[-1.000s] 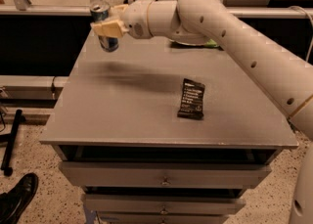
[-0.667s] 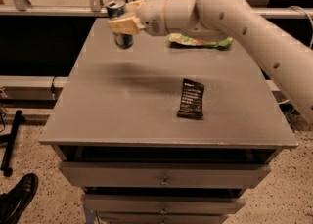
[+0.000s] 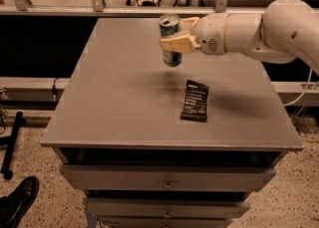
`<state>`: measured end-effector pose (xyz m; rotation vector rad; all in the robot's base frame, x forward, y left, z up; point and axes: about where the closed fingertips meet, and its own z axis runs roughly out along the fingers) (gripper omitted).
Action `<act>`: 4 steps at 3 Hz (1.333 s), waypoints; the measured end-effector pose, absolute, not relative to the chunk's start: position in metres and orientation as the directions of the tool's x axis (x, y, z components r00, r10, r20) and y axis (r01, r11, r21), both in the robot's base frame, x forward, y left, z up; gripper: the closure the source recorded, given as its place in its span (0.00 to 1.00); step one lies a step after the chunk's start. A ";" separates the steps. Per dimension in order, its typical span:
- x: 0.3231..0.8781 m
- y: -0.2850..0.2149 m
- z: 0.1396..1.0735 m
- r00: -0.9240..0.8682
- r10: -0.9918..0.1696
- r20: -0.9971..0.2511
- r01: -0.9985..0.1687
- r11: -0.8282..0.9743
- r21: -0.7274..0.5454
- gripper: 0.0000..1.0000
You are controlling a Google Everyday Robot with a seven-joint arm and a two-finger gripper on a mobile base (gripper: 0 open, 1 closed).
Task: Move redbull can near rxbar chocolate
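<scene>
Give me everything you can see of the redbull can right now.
The redbull can is slim, blue-and-silver metal with a silver top, roughly upright. The gripper is shut around its middle, holding it above the gray table, its shadow below. It hangs just beyond and, in the view, left of the rxbar chocolate, not touching it.

The gripper [image 3: 172, 34], its matt tan fingers [image 3: 179, 43] on a smooth, glossy white plastic arm [image 3: 279, 28], clamps the shiny metal can [image 3: 172, 58] above the matt grey table [image 3: 109, 102], where the bar [image 3: 195, 101] shows a dull-sheened black wrapper.
</scene>
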<state>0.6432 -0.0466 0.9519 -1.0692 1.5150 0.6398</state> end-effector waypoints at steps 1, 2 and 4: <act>0.627 -0.087 0.938 0.000 -0.286 -0.958 -0.863 0.484 -0.144 1.00; 0.615 -0.116 0.930 -0.019 -0.283 -0.959 -0.842 0.521 -0.138 1.00; 0.600 -0.142 0.910 -0.042 -0.281 -0.959 -0.828 0.546 -0.124 0.84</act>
